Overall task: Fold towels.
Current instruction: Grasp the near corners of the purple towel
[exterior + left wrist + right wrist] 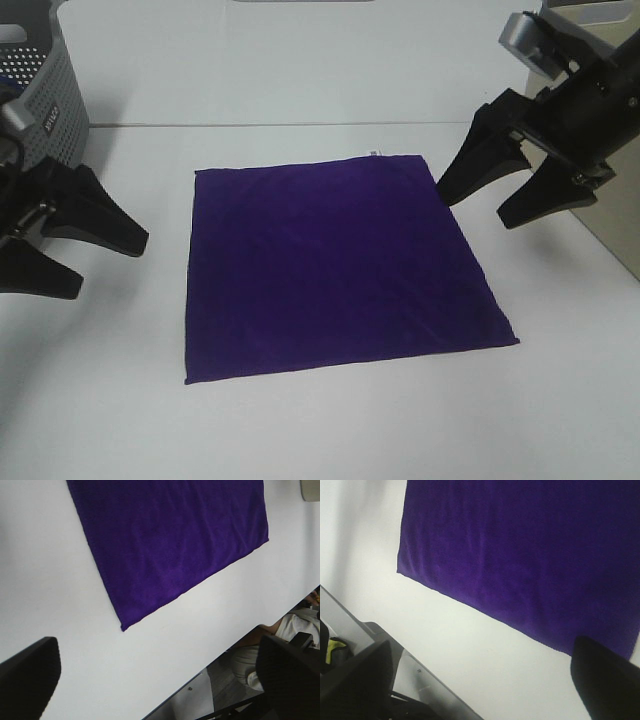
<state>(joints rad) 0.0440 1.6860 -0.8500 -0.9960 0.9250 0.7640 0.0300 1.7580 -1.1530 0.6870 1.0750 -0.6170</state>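
Observation:
A deep purple square towel [330,265] lies flat and unfolded on the white table, with a small white tag [373,153] on its far edge. My left gripper [110,260] is open and empty, hovering to the left of the towel. My right gripper [475,205] is open and empty, hovering beside the towel's far right corner. The towel also shows in the left wrist view [170,540] and in the right wrist view [530,555]. The black fingertips [27,680] frame the left wrist view, and black fingertips [605,680] frame the right wrist view.
A grey perforated basket [45,95] stands at the far left behind my left arm. A beige box [615,220] stands at the right edge behind my right arm. The table's front edge [200,670] shows in the left wrist view.

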